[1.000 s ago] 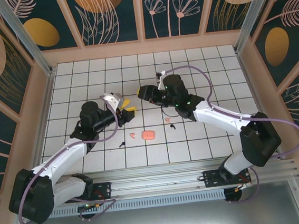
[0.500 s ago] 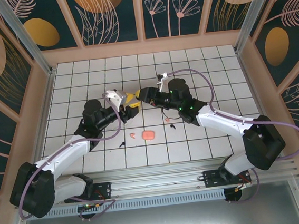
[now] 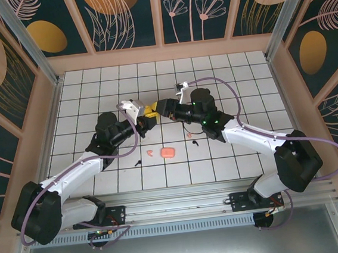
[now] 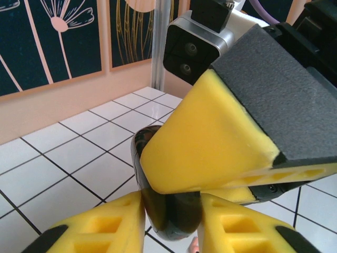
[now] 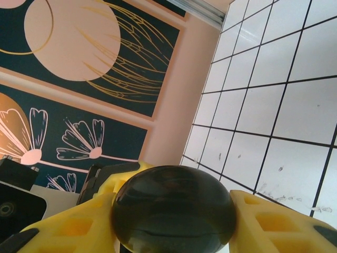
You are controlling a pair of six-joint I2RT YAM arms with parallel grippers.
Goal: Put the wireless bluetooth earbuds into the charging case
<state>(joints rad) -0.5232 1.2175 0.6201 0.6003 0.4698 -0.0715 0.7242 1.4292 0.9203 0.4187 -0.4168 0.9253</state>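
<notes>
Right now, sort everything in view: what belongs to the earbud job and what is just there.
Job: black charging case; pink case; left pink earbud; right pink earbud; left black earbud; right black earbud.
Not the job: purple cables; patterned wall panels; metal rail.

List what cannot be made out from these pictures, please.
- Black case: open or shut unclear; top view, the left gripper and right gripper cover it; left wrist view, the right gripper's finger hides its top.
- Earbuds: top view, too small to tell how they lie.
- Pink case: top view, too small to see its lid.
</notes>
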